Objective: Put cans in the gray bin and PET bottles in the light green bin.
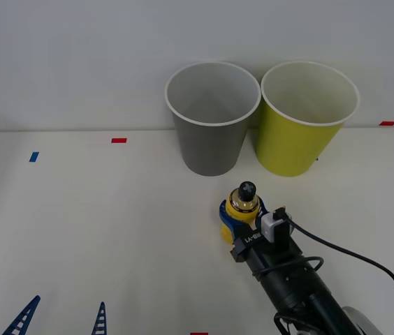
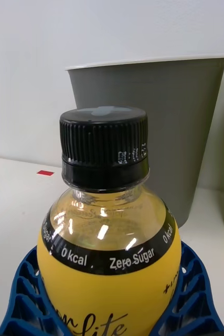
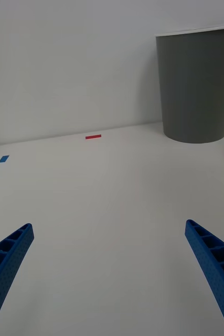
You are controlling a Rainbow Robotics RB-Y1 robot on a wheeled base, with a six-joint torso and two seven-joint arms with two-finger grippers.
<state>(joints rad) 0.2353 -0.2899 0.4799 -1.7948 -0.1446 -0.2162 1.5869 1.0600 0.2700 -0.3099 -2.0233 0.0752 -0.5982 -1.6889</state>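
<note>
- The right gripper (image 1: 235, 222) pinches the PET bottle (image 1: 242, 209), its blue fingers (image 2: 22, 294) hugging both sides of the yellow label
- The bottle stands upright on the table (image 1: 99, 230), just in front of the gray bin (image 1: 211, 132) and the light green bin (image 1: 302, 132)
- The left gripper (image 1: 61, 319) waits near the table's front edge, fingers spread

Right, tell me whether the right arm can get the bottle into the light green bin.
Probably yes: the right claw is shut on the bottle, and the light green bin stands open just beyond.
</note>
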